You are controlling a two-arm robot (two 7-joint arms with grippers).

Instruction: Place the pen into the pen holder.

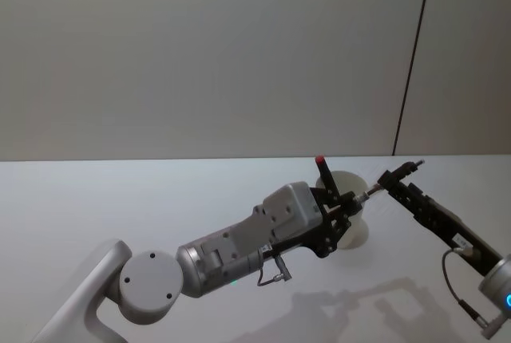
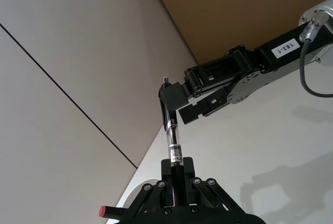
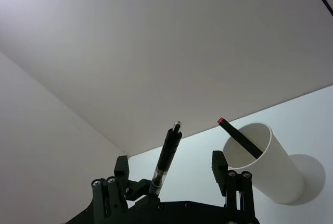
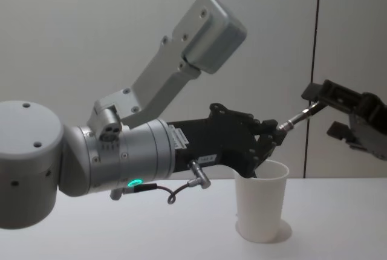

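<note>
We see a handover above the tapered white paper pen holder (image 4: 261,204) on the desk (image 1: 120,199): left end effector (image 4: 273,138) clamps the slim black-and-silver pen (image 4: 297,118); right end effector (image 4: 329,112) spreads wide around its far tip. Next: right closes, left releases.

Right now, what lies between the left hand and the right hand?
The pen, gripped by the left hand, reaching the open right hand; chest view.

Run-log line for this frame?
left gripper: shut on pen, above pen holder | right gripper: open, straddling pen's far end | pen holder: upright on table, red-tipped pen inside
</note>
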